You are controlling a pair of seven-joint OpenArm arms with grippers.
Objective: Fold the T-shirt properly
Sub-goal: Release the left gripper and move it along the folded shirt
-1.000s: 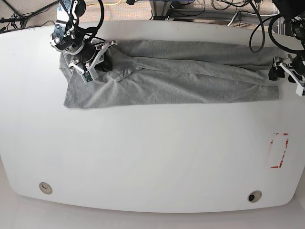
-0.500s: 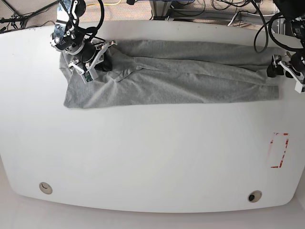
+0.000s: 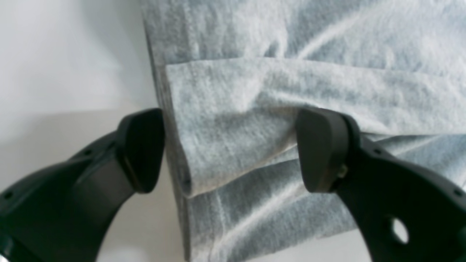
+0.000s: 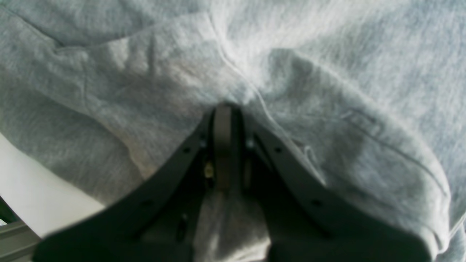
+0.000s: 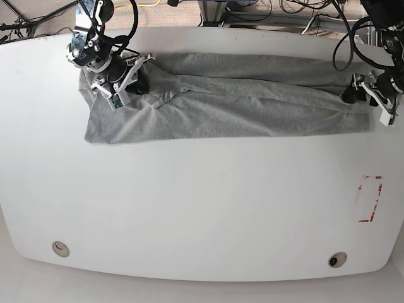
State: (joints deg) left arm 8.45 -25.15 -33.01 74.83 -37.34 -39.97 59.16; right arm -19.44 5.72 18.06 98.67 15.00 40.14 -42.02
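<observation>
Grey T-shirt (image 5: 227, 101) flat on white surface (image 5: 202, 208) | R tool (image 4: 225, 109) pinching shirt, anchors end | L tool (image 3: 229, 149) wide open astride hem, holds nothing, prob. about to grip.

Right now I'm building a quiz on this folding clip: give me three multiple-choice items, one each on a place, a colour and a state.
1. Where does the T-shirt lie on the table?
A far edge
B near edge
C centre

2. Its colour?
A blue
B grey
C red

3. The left gripper is:
A shut on cloth
B open at the shirt's end
C off the table

Answers:
1 A, it stretches along the top in the base view.
2 B, heather grey in every view.
3 B, jaws apart around a fold.
</observation>
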